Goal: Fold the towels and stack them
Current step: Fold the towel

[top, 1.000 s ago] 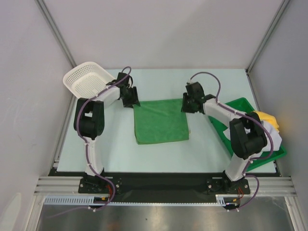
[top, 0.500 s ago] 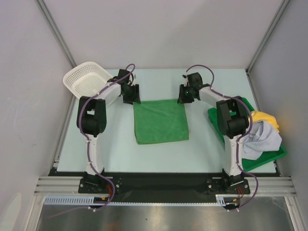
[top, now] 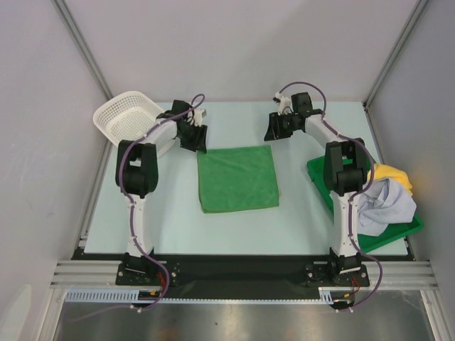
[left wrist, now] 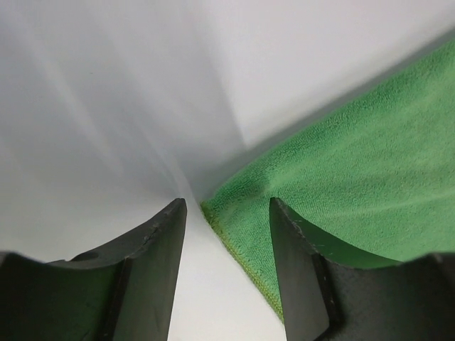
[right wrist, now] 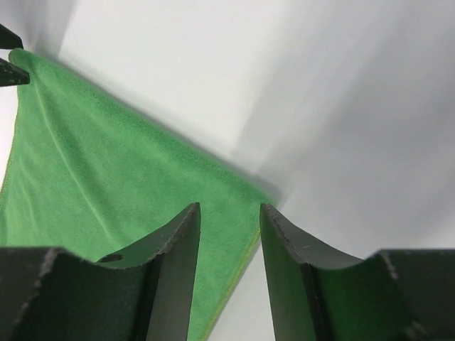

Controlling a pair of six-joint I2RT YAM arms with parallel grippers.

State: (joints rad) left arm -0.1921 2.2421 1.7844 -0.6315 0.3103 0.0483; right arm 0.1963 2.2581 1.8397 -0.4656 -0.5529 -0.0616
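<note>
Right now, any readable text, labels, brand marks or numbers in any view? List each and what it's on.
None readable in any view.
No print, tag or logo shows on the green towel, the white basket or the green tray.
Both wrist views show only plain towel and bare table.

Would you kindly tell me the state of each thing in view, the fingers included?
Green towel: spread flat, unheld.
Grey towel: crumpled in the tray.
Yellow towel: crumpled, beside the grey one.
Basket: upright, empty.
Left fingers: open, over the green towel's corner.
Right fingers: open, over its other far corner.
</note>
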